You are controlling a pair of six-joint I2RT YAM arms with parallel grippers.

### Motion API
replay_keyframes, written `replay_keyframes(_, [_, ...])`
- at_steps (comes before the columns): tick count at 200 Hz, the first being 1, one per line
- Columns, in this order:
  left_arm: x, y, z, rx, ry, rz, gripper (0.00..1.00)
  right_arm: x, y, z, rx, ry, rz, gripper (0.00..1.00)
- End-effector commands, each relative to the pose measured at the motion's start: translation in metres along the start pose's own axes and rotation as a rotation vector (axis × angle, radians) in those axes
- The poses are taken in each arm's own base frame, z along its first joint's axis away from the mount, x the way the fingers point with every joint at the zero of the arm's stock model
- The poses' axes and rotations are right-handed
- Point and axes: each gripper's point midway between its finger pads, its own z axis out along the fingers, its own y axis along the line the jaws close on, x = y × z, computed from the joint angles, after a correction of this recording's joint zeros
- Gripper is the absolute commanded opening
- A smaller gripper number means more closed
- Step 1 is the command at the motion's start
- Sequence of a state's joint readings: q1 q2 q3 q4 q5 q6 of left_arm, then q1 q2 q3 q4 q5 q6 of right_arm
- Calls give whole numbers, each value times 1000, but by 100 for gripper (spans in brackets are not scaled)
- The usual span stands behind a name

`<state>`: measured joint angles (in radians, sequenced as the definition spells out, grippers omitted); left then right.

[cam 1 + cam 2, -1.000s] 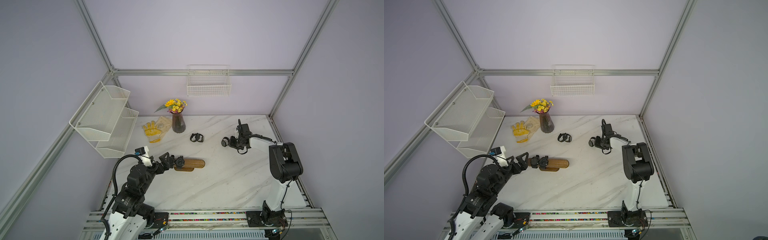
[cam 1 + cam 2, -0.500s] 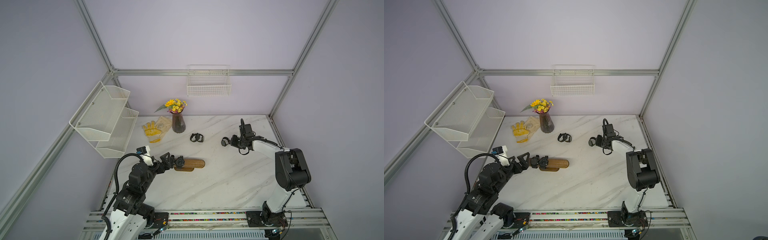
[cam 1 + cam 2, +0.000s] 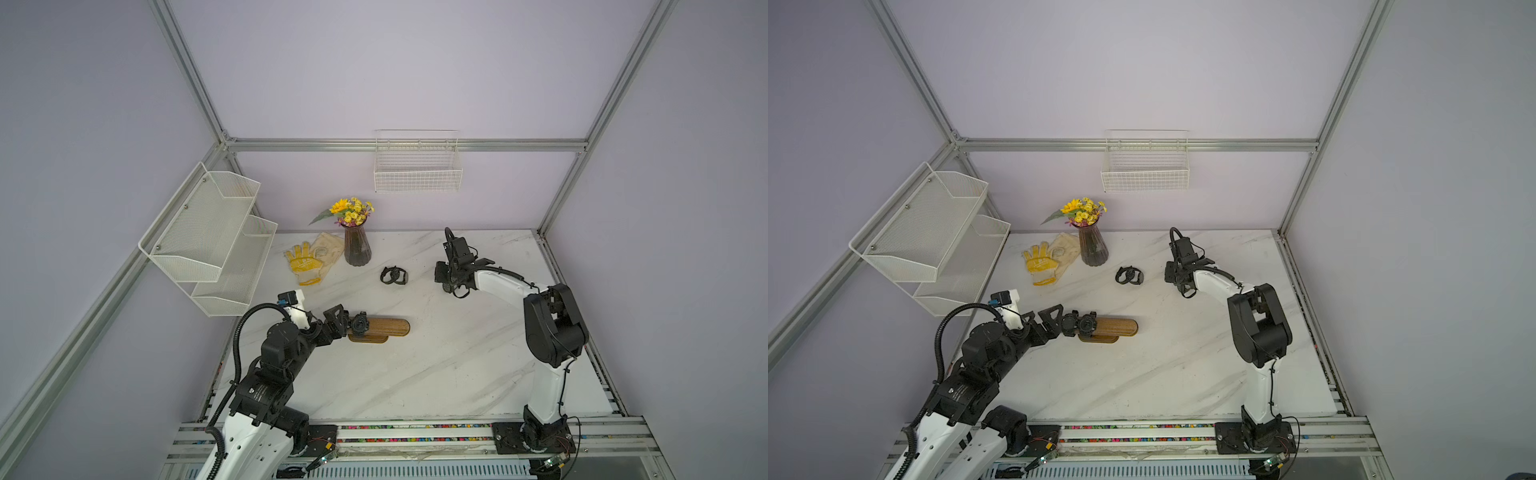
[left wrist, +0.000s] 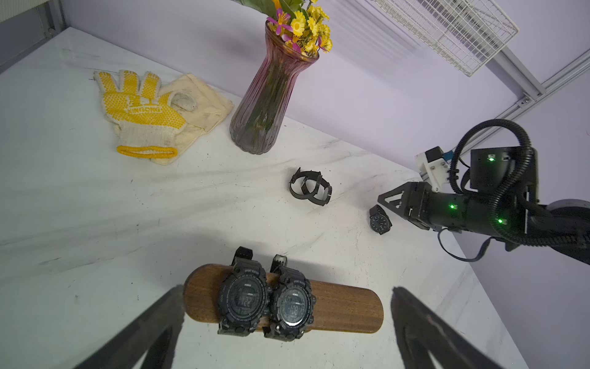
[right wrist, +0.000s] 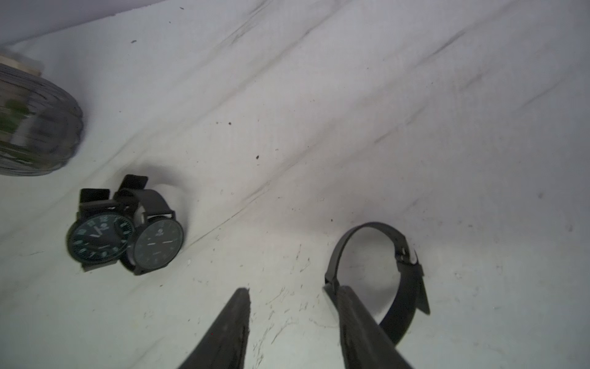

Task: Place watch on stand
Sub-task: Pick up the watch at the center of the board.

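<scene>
Fingers on the right gripper [image 5: 287, 292] are closing now, though still wider apart than a second ago, and the gripper has edged a little toward the vase [image 3: 356, 249]. It is low over the marble, with bare table [image 5: 415, 111] showing in the gap between the jaws. The loose watch [image 4: 380, 221] lies flat on the side of the gripper away from the vase. In the right wrist view its strap loop curls out from behind one finger, so the watch sits against the outside of that finger and nothing is gripped.

The left gripper [image 4: 287, 298] has not budged. It hangs at the stand [image 4: 348, 306] with its jaws spread as wide as they go, empty. The stand sits well apart from the vase, on the robot's side of it. Two chunky watches [image 4: 244, 298] are already wrapped round the bar side by side, and the end of the bar farther from the left arm is bare wood.

A pair of watches [image 3: 393, 275] leans together just beside the vase, between it and the right gripper.

To my eye the right arm is lining up for a grab on the loose watch, or has just let it go; I can't tell which. Either way that watch is not yet lifted, and the jaws would need to re-centre over its case to grip it.
</scene>
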<state>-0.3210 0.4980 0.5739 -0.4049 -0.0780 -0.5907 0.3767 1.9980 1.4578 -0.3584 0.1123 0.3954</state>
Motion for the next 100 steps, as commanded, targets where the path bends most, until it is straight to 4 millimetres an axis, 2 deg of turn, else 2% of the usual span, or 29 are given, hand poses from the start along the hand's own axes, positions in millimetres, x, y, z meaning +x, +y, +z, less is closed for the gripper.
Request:
replay_keyframes(1, [-9,-6,-3,31,-41,-1,100,9,-17,14,97,63,-54,45])
replay_keyframes(12, [-10,-6,-3,29,-45,-2,100,16,-19,18,109,98,-60,42])
replay_keyframes(82, [-10,-6,-4,30,-45,1,100,16,-7,37,61,134,-147,35])
replay_keyframes(100, [-9,-4,-5,25,-47,0,100,21,-5,42,51,168,-188,28])
